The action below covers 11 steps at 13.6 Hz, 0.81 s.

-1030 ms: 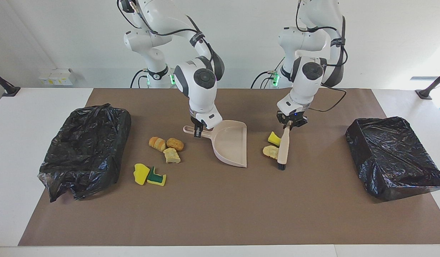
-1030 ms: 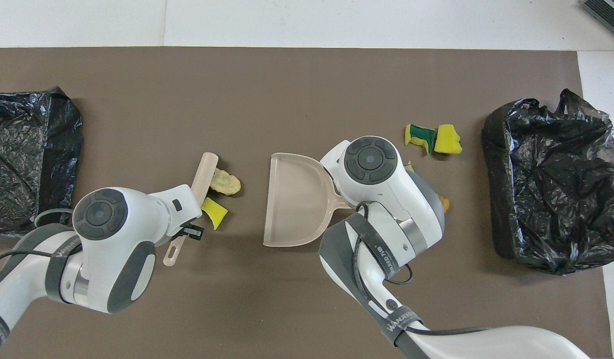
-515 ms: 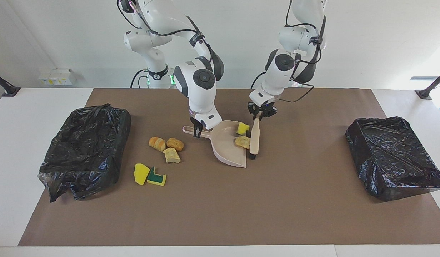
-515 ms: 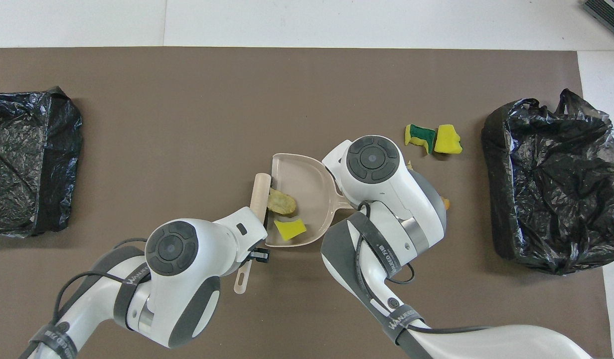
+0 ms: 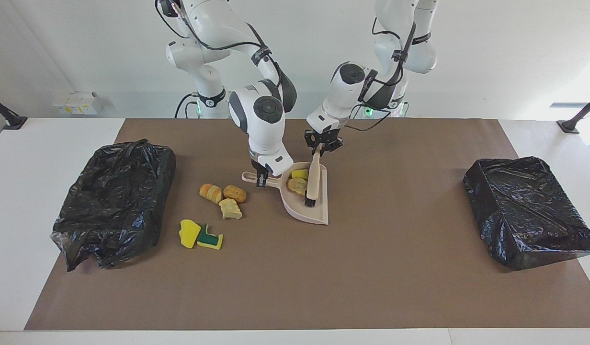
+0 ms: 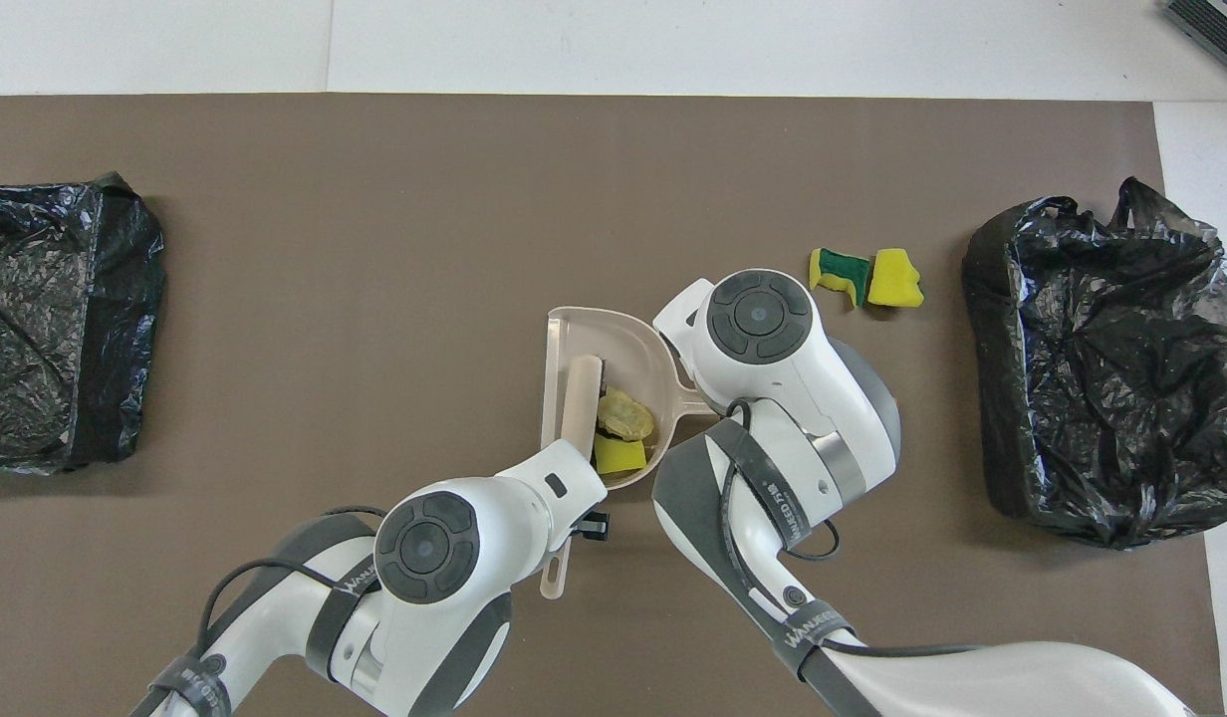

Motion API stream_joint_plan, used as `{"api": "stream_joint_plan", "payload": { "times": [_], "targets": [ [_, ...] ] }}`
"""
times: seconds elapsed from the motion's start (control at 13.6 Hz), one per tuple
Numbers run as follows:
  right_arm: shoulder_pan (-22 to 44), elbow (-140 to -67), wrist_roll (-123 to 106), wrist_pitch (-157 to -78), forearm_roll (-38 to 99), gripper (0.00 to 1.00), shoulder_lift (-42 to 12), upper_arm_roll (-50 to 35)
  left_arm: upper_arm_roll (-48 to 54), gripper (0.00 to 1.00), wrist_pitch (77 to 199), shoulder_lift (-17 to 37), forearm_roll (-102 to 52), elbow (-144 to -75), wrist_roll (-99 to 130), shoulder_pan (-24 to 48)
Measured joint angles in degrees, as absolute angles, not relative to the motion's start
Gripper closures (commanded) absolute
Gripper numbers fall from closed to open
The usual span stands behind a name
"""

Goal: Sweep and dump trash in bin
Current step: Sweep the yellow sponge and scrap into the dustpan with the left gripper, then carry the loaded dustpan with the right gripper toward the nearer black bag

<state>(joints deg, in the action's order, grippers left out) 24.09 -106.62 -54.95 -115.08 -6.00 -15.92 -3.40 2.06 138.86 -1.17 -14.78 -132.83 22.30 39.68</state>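
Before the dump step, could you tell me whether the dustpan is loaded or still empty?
Loaded: the dustpan holds a yellow sponge piece and a tan chunk, with the brush lying in it.

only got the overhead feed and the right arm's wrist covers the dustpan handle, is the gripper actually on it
observer: yes, the right gripper is shut on the handle of the dustpan.
operator: any trash hiding under that arm
observer: three bread-like chunks lie on the mat beside the dustpan, toward the right arm's end of the table.
operator: and the left one, wrist blocks it too
observer: the left gripper is shut on the upper end of the brush, whose dark bristle end points down inside the pan.
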Motion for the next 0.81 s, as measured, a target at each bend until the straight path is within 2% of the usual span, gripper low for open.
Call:
{"api": "stream_joint_plan", "payload": {
  "times": [0.29,0.52,0.81],
  "targets": [
    [23.91,-106.61,-54.95,-115.18,-5.93,1.0,-15.92,-3.41,1.19,1.0,129.62,-1.41,-11.71,-126.69,22.24,32.34],
    [22.21,-106.26,-54.95,-115.71,-4.4,1.0,-15.69,-3.36,1.01,1.0,126.37,-1.83,-9.06,-124.51,22.25,28.22],
    [14.64,-104.29,-58.95,-115.21,-0.46,1.0,-12.06,-3.2,1.0,1.0,121.84,-3.68,-7.39,-123.48,22.27,25.44]
  ]
}}
